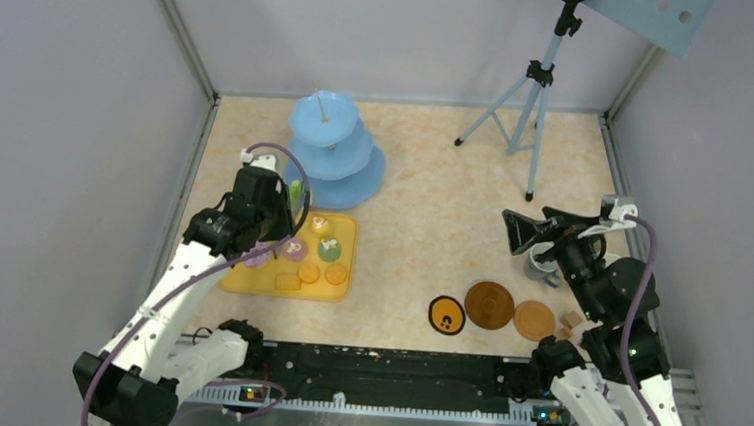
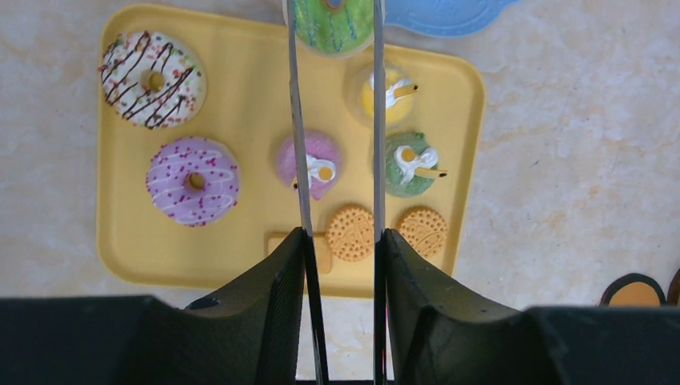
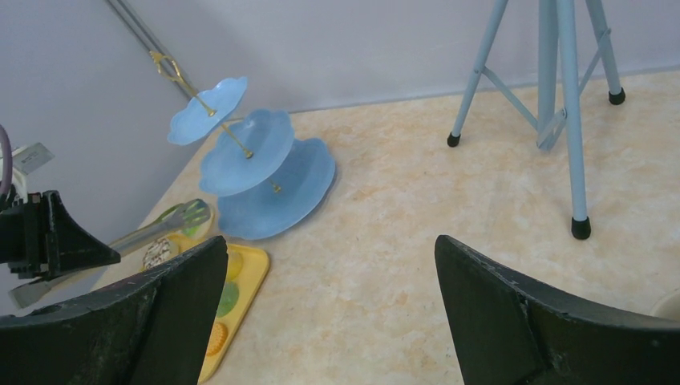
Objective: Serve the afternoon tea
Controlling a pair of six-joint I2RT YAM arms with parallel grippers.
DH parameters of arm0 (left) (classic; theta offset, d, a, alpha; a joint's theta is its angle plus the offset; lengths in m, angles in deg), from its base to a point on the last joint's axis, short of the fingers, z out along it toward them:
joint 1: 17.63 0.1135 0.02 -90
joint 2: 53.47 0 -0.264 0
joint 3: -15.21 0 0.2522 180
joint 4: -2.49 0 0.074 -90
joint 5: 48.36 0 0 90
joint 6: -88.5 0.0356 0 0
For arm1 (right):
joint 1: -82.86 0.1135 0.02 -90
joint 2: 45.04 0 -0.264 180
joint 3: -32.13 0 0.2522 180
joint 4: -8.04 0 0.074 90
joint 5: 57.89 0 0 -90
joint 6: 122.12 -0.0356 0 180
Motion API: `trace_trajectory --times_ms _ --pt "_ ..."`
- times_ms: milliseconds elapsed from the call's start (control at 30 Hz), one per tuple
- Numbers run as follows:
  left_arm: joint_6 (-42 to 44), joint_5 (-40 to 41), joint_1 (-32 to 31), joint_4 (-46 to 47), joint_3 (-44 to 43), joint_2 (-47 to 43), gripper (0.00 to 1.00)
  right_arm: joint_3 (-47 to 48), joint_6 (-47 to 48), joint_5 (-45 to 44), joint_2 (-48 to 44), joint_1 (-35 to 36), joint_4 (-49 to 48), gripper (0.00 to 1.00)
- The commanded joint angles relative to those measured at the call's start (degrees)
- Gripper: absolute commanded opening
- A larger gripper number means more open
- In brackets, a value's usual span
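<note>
light-blue stand (image 1: 335, 150) upright, back-left | pastries (image 2: 192, 180) clustered just in front | two brown coasters (image 1: 490, 305) flat, side by side, right | mug (image 1: 542, 268) behind them, seemingly grey, half hidden

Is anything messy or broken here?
Nothing looks spilled or broken. The only odd one out is the green donut. It is not lying on the tray with the others but sits between the tips of the tongs that the left gripper squeezes.

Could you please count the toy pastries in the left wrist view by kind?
Donuts: 3
Cream-topped cakes: 3
Biscuits: 3
Total: 9
</note>
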Motion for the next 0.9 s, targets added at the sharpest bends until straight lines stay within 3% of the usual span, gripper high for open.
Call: trace_trajectory --times_ms 0,867 --pt "2.0 -1.9 0.3 11.7 1.5 1.5 0.4 -0.8 -1.3 2.0 0.5 -0.2 -3.1 0.98" --pt "0.5 0.3 0.3 29.5 6.0 13.6 0.43 -2.3 -2.2 1.6 0.5 -0.2 -3.5 0.98"
